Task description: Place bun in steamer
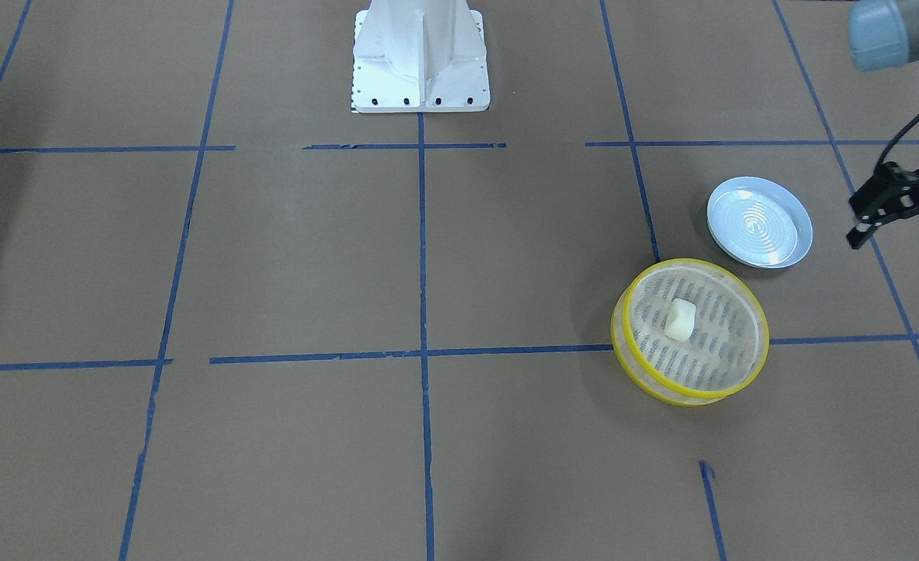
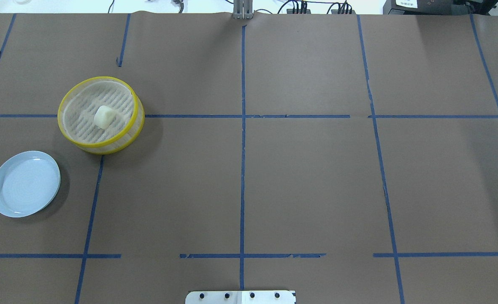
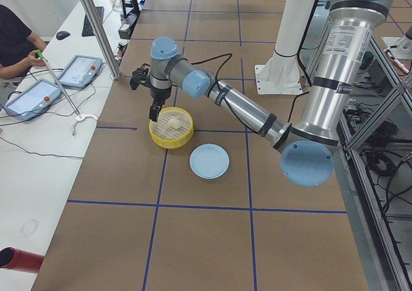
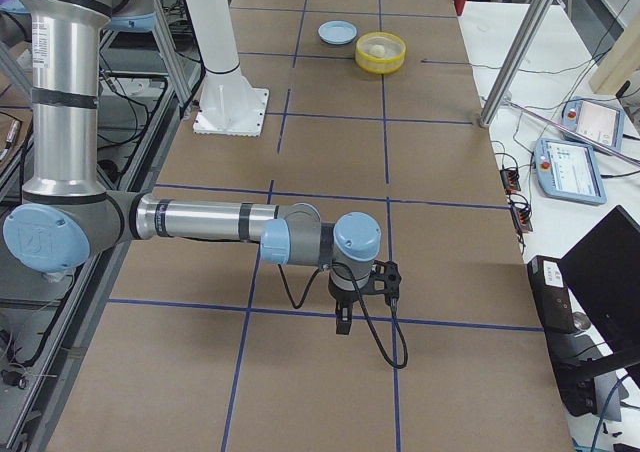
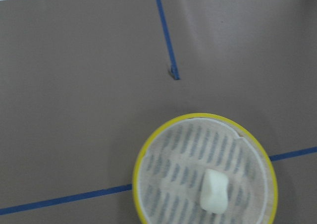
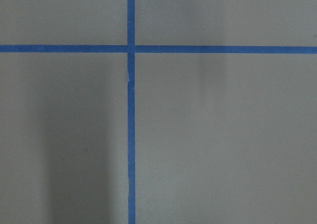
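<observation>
The cream-white bun [image 1: 680, 319] lies on the slatted floor inside the yellow-rimmed steamer [image 1: 662, 389], a little off its middle. Both also show in the overhead view, the bun [image 2: 104, 117] inside the steamer [image 2: 105, 147], and in the left wrist view, the bun [image 5: 214, 192] in the steamer [image 5: 138, 169]. My left gripper [image 1: 899, 240] is open and empty, raised above the table beside the steamer and apart from it. My right gripper [image 4: 345, 312] hangs over bare table far from the steamer; it is open.
A light blue-white ringed plate [image 1: 759, 222] lies empty beside the steamer. Blue tape lines cross the brown table. Operators' tablets [image 3: 58, 85] lie on the side table.
</observation>
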Robot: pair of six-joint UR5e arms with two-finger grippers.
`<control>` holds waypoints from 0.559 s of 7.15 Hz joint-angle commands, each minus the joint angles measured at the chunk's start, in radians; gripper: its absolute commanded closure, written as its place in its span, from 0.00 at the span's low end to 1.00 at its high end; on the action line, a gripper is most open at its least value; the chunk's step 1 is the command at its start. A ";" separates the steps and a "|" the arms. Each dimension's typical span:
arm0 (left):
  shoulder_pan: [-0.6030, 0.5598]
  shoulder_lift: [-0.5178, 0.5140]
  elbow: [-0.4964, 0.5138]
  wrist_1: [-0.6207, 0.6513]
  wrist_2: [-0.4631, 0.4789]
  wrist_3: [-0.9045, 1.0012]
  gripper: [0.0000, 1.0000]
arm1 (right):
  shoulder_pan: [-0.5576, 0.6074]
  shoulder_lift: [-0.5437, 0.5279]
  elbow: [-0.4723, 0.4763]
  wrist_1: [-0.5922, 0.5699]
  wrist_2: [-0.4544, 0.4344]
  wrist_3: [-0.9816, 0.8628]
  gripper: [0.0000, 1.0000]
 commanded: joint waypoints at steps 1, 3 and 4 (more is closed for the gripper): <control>-0.145 0.128 0.102 0.045 -0.009 0.325 0.00 | 0.001 0.000 0.000 0.000 0.000 0.000 0.00; -0.233 0.277 0.133 0.040 -0.009 0.434 0.00 | 0.001 0.000 0.000 0.000 0.000 0.000 0.00; -0.270 0.301 0.144 0.042 -0.009 0.445 0.00 | -0.001 0.000 0.000 0.000 0.000 0.000 0.00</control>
